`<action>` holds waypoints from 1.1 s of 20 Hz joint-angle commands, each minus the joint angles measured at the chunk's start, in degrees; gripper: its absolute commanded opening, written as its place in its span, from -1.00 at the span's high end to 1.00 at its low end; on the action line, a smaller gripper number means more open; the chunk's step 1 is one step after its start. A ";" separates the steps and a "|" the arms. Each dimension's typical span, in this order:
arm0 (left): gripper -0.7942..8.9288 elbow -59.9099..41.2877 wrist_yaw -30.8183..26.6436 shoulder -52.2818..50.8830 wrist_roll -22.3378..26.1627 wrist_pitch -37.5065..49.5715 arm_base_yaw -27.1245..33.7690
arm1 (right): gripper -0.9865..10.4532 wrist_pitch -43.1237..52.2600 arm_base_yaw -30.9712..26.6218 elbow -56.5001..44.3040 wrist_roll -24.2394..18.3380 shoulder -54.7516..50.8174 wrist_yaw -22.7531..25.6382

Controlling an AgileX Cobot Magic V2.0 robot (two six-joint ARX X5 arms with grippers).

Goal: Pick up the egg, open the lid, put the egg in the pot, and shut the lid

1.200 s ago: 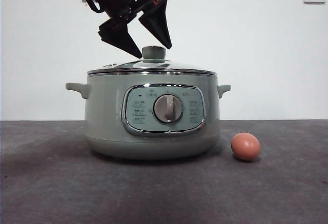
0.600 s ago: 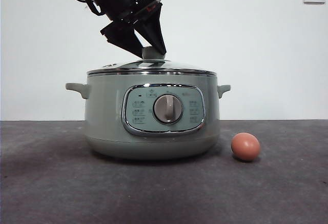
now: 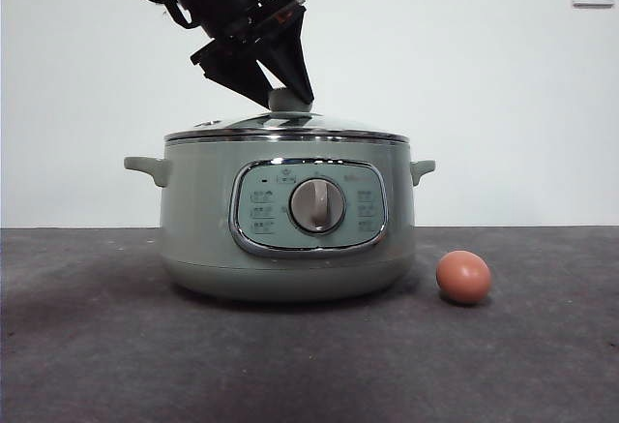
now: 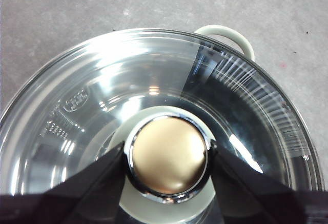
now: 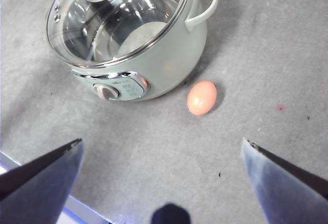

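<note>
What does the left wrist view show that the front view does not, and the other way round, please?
Only the left wrist view shows the knob's shiny round top from above, with the left gripper's jaws closed against its two sides, and the see-through glass of the lid. Only the front view shows the egg lying on the table beside the pot, the pot's control panel and its dial. Both show the lid sitting on the pot, the gripper at the knob, and one of the pot's side handles.
</note>
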 commanded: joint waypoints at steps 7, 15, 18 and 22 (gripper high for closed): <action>0.85 7.52 1.25 -2.25 -0.90 -1.53 0.15 | -0.16 0.81 0.00 0.11 0.42 0.11 0.11; 0.85 10.01 0.83 -16.50 -1.55 -7.63 5.81 | -0.16 6.12 0.00 0.11 1.92 5.99 1.29; 0.85 10.01 0.81 -22.86 -1.44 -11.63 9.86 | -0.16 8.39 0.00 0.11 1.92 10.60 1.29; 0.85 9.86 0.85 -30.56 -0.68 -17.59 14.97 | -0.16 9.92 1.64 0.11 1.88 17.88 2.75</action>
